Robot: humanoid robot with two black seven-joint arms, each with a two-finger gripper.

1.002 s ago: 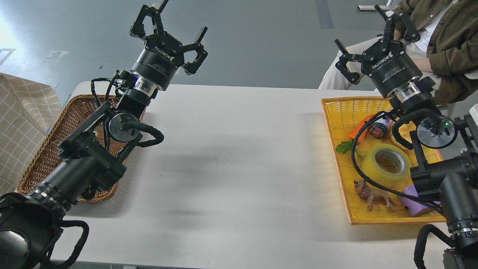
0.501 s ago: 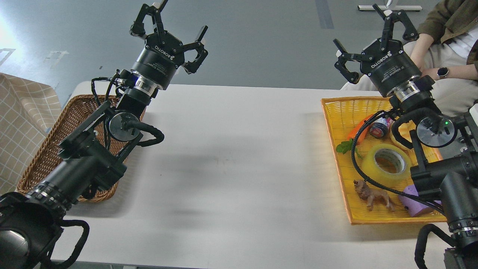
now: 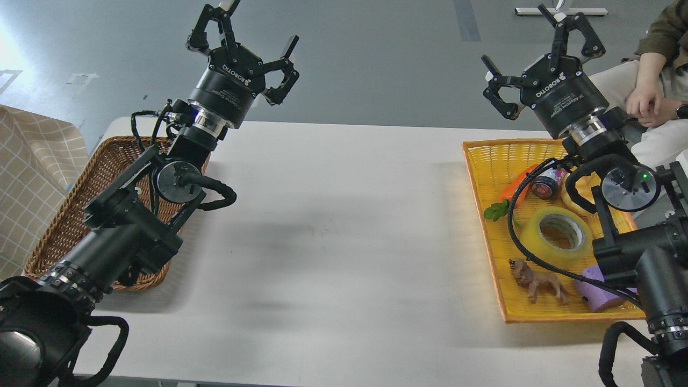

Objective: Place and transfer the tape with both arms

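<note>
The tape [image 3: 556, 237], a yellowish translucent roll with a grey-white core, lies flat in the yellow tray [image 3: 486, 156] at the right, partly behind my right arm's cable. My right gripper [image 3: 537, 51] is open and empty, raised high above the tray's far edge, well apart from the tape. My left gripper [image 3: 239, 37] is open and empty, raised above the far left of the white table [image 3: 333, 231], beyond the wicker basket [image 3: 80, 199].
The tray also holds a carrot toy [image 3: 513, 188], a small dark can [image 3: 545, 185], a bread toy [image 3: 578, 196], a brown animal figure [image 3: 537, 280] and a purple object [image 3: 594, 290]. A seated person [image 3: 653, 97] is behind the tray at far right.
My right gripper has not moved. The person behind it has leaned back toward the right edge. The left arm and the tape have not moved.
</note>
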